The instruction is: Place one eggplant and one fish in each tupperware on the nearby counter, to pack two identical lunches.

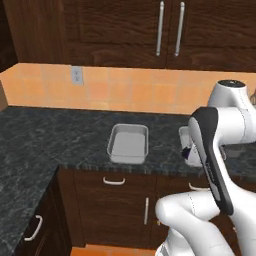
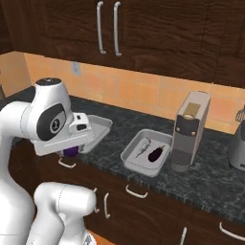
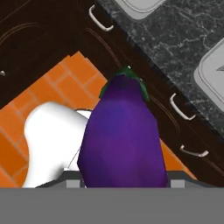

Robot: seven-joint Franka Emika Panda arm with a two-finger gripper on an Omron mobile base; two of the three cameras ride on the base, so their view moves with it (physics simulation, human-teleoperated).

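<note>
My gripper [image 3: 124, 181] is shut on a bright violet eggplant [image 3: 124, 135] with a green cap, which hangs over the orange floor in front of the cabinets. From the right base view the eggplant [image 2: 71, 151] peeks out under the hand [image 2: 79, 136], just before the counter [image 2: 115, 143] edge. The left tupperware [image 1: 128, 142] lies empty. In the right tupperware [image 2: 146, 152] lie a silvery fish [image 2: 142, 147] and a near-black eggplant [image 2: 156, 153]. My arm hides most of that container [image 1: 184, 136] in the left base view.
A tall brushed-metal coffee machine [image 2: 191, 129] stands right of the filled container, with a blender [image 2: 238, 143] further right. Dark cabinets with curved silver handles [image 3: 181, 107] run below the marbled counter [image 3: 175, 39]. Wall cabinets [image 1: 170, 30] hang above the tiled backsplash.
</note>
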